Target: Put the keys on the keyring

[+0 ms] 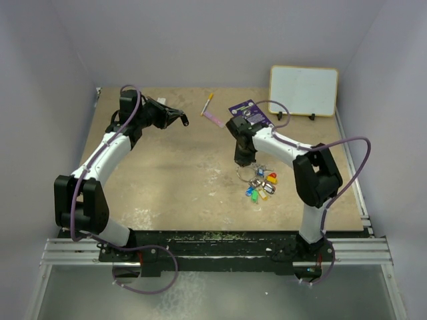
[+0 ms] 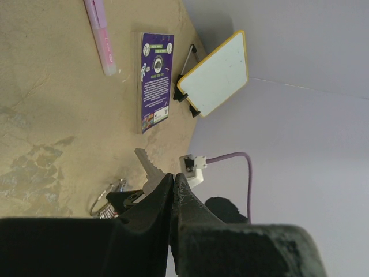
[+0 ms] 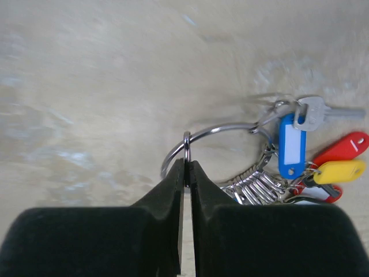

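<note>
Silvery keyring [image 3: 219, 128], keys [image 3: 292, 147] tagged blue, red, yellow, purple card [image 2: 154, 81], white board [image 2: 216, 72]

Robotics lab, test-cell type setup: left arm [image 1: 100, 159] & right arm [image 1: 283, 147] bolted side by side on a black plate [image 1: 220, 241] w/ alu extrusion rail [image 1: 60, 252] at the front edge. Purple cables [image 2: 249, 179] loop off them. Worn tan tabletop [image 1: 180, 180] boxed in by plain pale walls [image 1: 220, 40]; small whiteboard [image 1: 303, 90] propped at back.

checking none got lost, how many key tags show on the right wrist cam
4: blue tag by the keyring, red tag at far right, yellow tag just below it, another red tag partly under the yellow. More may be hidden underneath.
</note>
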You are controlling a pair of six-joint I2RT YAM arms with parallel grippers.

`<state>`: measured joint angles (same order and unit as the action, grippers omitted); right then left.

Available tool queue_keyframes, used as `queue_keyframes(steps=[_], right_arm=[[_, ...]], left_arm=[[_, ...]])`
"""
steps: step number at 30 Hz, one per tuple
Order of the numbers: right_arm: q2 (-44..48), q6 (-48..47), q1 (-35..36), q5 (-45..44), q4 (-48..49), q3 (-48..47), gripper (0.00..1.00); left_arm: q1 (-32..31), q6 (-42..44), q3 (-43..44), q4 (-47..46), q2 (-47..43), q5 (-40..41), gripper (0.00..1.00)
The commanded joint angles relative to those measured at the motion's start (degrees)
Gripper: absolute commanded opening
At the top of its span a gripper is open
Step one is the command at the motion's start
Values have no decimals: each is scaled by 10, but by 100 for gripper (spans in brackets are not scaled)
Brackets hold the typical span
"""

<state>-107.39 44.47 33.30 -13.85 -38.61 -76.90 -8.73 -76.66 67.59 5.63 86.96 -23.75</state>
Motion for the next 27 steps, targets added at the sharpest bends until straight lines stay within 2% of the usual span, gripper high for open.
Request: queue_keyframes(steps=[1,5,9,18,27], right_arm=[[-6,-61,2,23,-11,-104,12],[10,-59,2,40,-19,-126,20],[44,-46,1,41,-53,-89,25],[97,-14,1,56,-66,40,21],[98,5,1,58,-43,104,22]], left_arm=[[1,13,-2,-17,-17,3,4],[1,13,-6,-17,-18,2,4],[1,12,-7,-17,-16,-1,4],[1,9,-8,-20,-12,-2,4],[1,8,-13,-21,-13,-4,4]])
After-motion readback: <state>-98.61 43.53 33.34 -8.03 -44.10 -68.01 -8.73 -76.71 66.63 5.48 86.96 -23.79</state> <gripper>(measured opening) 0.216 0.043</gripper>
